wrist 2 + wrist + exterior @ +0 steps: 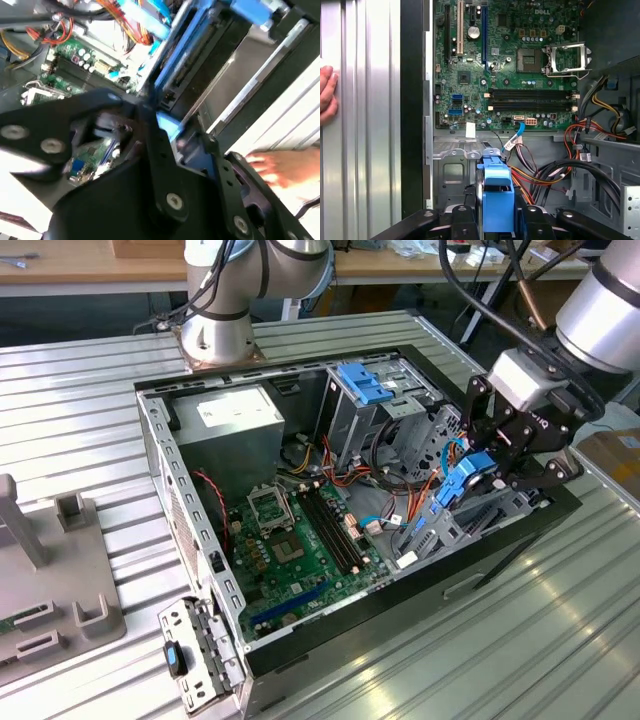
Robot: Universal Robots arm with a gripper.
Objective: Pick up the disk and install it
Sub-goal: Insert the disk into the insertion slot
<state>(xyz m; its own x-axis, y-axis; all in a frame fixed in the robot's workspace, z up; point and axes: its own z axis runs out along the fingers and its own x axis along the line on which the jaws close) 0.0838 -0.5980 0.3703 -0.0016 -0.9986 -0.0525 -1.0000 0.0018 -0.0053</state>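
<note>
My gripper [490,465] hangs over the end of the open computer case [158,455] on the exterior view's right. It is shut on the disk [455,490], a grey drive in a bright blue carrier held on edge, tilted, its lower end down in the grey metal drive cage by the case wall. In the first wrist view the disk's blue end [497,192] sits between the black fingers [462,222], above the cage floor. The second wrist view shows the blue rail [175,65] running away from the black gripper body.
A green motherboard [300,530] covers part of the case floor. A grey power supply [225,425] and an upright bay with a blue latch [365,390] stand behind it. Orange and black cables [555,172] lie beside the cage. A person's hand [326,95] rests on the ribbed table outside the case.
</note>
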